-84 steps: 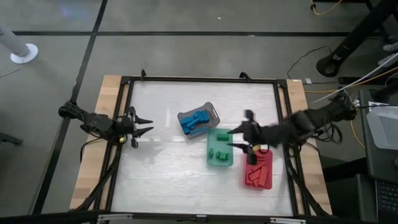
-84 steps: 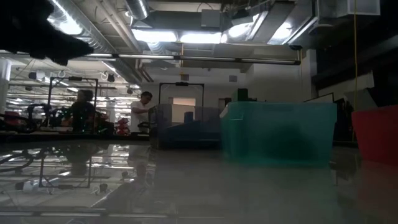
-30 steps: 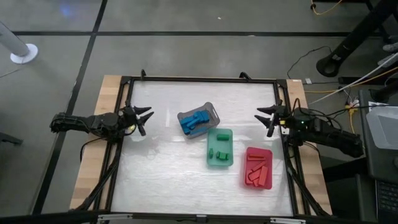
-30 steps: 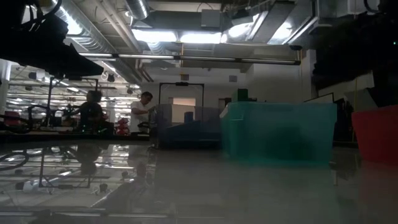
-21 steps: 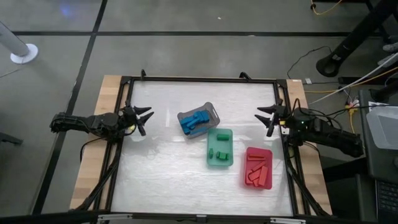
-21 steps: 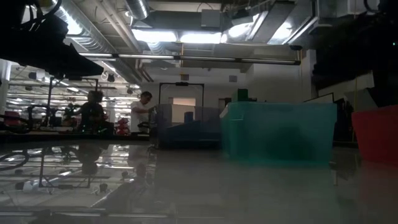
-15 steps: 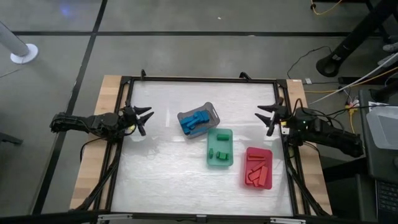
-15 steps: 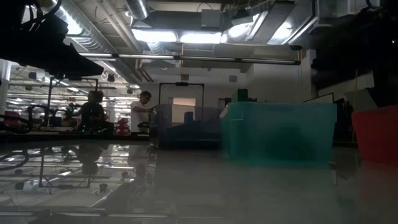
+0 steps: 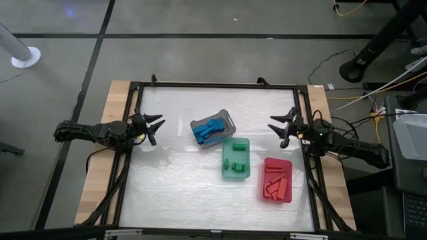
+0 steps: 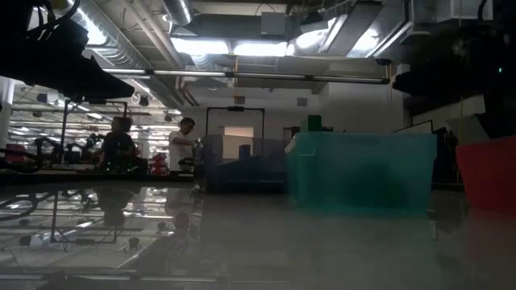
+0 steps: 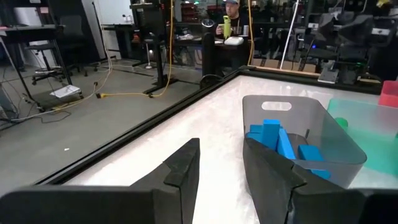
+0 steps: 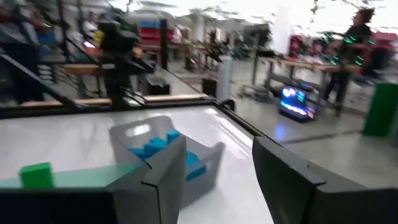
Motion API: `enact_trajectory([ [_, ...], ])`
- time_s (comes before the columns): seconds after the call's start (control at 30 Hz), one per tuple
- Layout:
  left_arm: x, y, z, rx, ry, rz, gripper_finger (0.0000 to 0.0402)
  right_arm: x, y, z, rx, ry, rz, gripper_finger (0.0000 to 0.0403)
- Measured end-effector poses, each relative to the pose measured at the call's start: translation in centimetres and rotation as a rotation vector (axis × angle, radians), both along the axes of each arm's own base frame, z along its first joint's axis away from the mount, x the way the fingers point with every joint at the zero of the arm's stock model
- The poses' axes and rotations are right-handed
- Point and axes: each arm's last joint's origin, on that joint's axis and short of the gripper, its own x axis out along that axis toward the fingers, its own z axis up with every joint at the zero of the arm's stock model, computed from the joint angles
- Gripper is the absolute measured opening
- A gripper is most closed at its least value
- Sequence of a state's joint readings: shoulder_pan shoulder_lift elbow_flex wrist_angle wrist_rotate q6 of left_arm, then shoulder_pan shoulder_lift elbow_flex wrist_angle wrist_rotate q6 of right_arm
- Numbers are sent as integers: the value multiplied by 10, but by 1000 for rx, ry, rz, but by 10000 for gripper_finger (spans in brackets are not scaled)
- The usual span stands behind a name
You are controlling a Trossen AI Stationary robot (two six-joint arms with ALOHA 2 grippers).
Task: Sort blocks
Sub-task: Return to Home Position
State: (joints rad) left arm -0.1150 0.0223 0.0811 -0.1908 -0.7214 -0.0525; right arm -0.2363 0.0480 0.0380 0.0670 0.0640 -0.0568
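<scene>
Surface [image 9: 180,193] centre carries the binned blocks [image 9: 208,131], between left end effector [image 9: 155,129] and nearer right end effector [image 9: 281,127], both spread apart, empty.

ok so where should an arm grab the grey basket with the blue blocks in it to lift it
Take the grey plastic basket by the short end wall with the handle slot, coming straight down from above with the jaws astride that thin upright wall, one inside, one outside. The blue blocks heap in the middle, so the rim looks like the only clear grip.
</scene>
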Motion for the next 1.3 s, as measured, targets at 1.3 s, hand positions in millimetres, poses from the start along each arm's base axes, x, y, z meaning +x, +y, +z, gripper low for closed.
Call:
enact_trajectory([
  [1.3, 0, 0, 0, 0, 0, -1, 111, 6, 11, -15, 66, 73, 106, 186],
])
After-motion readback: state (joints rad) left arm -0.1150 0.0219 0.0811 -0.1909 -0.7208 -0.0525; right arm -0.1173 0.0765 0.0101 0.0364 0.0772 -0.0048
